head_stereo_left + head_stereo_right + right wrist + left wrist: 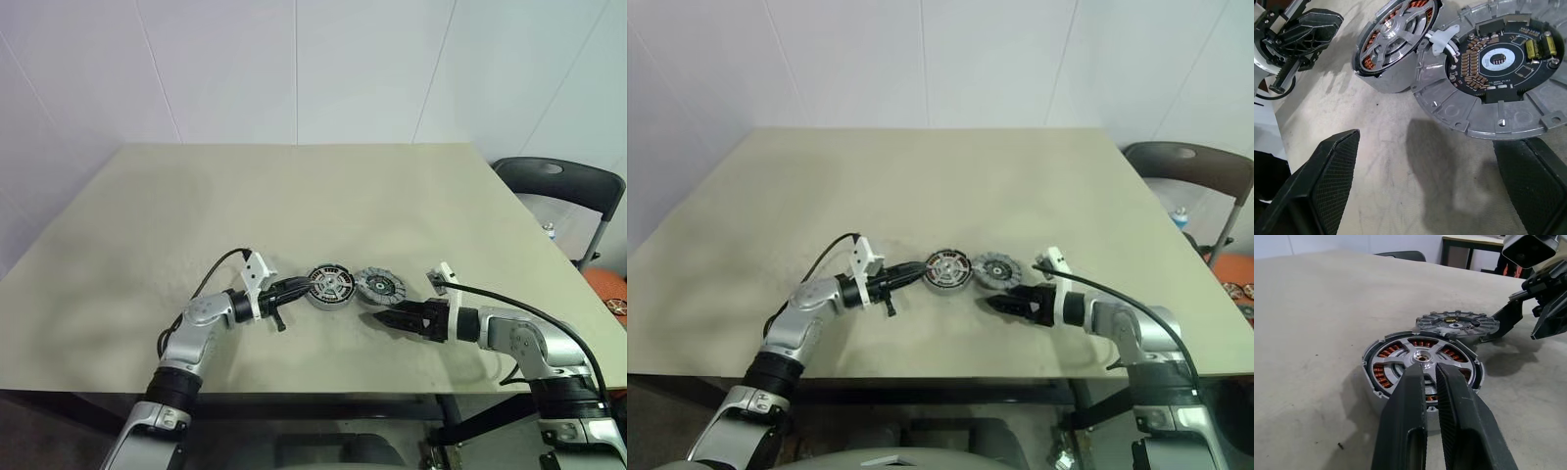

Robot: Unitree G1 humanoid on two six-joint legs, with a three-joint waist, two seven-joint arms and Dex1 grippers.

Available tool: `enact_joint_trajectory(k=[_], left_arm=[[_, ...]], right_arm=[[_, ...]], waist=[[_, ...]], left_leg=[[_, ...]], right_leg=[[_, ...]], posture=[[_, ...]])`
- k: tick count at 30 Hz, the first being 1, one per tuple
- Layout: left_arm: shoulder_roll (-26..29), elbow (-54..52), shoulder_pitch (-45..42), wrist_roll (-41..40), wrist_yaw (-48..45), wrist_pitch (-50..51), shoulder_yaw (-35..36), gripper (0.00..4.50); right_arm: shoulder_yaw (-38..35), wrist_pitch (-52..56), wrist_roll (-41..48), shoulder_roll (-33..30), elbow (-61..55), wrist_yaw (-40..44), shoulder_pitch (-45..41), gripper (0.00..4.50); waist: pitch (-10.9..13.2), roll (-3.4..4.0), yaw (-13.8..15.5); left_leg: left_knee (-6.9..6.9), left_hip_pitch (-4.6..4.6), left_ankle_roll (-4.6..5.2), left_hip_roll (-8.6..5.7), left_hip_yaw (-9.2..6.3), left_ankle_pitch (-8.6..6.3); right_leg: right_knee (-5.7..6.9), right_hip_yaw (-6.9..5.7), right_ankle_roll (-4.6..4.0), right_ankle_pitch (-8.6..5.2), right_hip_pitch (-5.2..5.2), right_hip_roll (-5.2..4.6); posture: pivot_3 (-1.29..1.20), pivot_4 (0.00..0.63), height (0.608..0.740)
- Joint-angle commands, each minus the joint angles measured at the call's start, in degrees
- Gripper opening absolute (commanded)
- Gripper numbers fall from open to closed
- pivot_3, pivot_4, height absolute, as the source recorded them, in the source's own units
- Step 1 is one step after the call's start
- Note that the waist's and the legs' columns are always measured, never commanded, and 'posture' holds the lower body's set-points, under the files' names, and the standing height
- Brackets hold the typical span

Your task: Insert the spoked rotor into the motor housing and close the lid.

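A matte beige table (294, 215) carries two round metal parts at lower centre, edges touching: the motor housing (328, 287), spoked rotor (1422, 358) already seated over copper windings, and right of it a finned lid (380, 286) showing a circuit board. The right gripper (384, 318), jaws spread wide, sits nearest, just below the lid; the left gripper (299, 287), pressed together, rests at the housing's left rim.

Motor housing (328, 286) on table (294, 196), lid (380, 287) touching its right.
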Motion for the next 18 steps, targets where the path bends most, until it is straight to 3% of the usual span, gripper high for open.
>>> enact_joint_trajectory(k=[1, 16, 18], left_arm=[[0.3, -2.5, -0.3, -0.8, 0.3, -0.1, 1.1, 0.49], [-0.1, -3.0, -0.1, -0.2, 0.8, 0.0, 0.1, 0.49], [-0.2, -3.1, 0.0, -0.1, 0.9, 0.1, 0.0, 0.49]], right_arm=[[-1.4, 0.2, 1.5, 1.4, 1.7, -0.7, -1.3, 4.48], [-7.7, 2.2, 5.7, 8.3, 7.3, -7.5, -5.1, 4.48], [-8.1, 1.0, 4.5, 9.3, 9.7, -9.7, -5.8, 4.08]], waist=[[0.0, -0.01, 0.0], [0.0, 0.0, -0.1], [0.0, 0.0, -0.1]], left_leg=[[0.01, 0.03, 0.0, 0.0, 0.0, 0.0], [0.0, 0.03, 0.0, 0.04, 0.0, 0.0], [0.0, 0.04, 0.0, 0.03, 0.0, 0.0]], right_leg=[[0.0, 0.0, 0.0, 0.0, 0.03, 0.0], [0.01, 0.05, 0.0, 0.0, 0.01, 0.04], [0.01, 0.05, 0.0, 0.0, 0.02, 0.02]], posture=[[0.0, 0.0, 0.74], [0.0, 0.0, 0.74], [0.0, 0.0, 0.74]])
